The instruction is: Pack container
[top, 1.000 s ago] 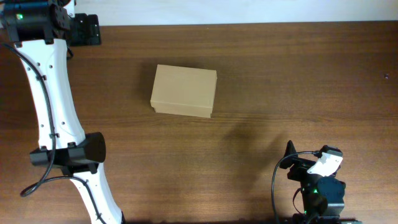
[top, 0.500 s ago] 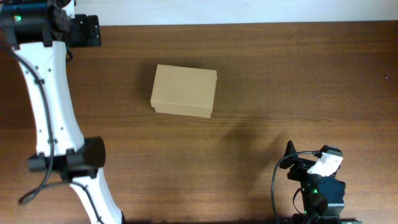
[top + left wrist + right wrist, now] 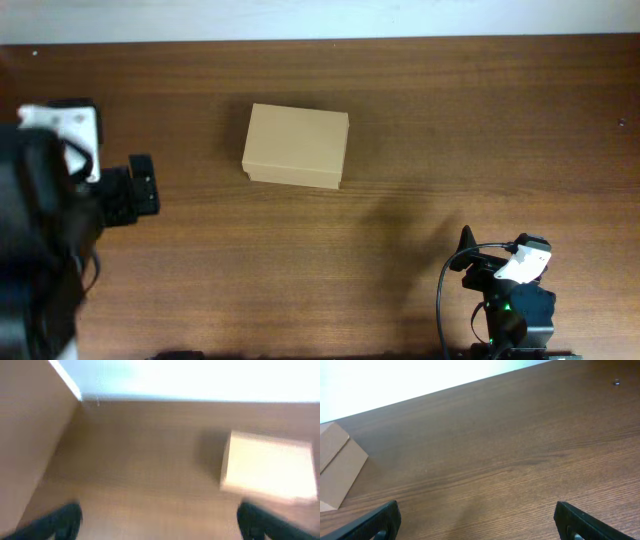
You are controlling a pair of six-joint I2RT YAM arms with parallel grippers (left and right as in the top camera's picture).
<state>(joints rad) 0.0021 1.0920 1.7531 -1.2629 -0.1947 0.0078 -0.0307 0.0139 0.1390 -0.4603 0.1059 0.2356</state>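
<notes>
**A:** Where's your container [image 3: 296,146] sitting?
**B:** Lid shut, upper middle of the overhead frame, flat on the table [image 3: 450,120], nothing touching it.
**A:** And your grippers?
**B:** Left gripper [image 3: 160,522] is by the left edge, right gripper [image 3: 477,522] lower right. Both are spread wide and empty.

The container [image 3: 297,146] is plain tan, without print. The tabletop [image 3: 450,130] is dark brown with fine wood grain lines. Beyond its far edge is a white strip [image 3: 320,18]. The left arm [image 3: 40,250] is black and white; the right arm [image 3: 515,300] is black with a white part and a green light.
</notes>
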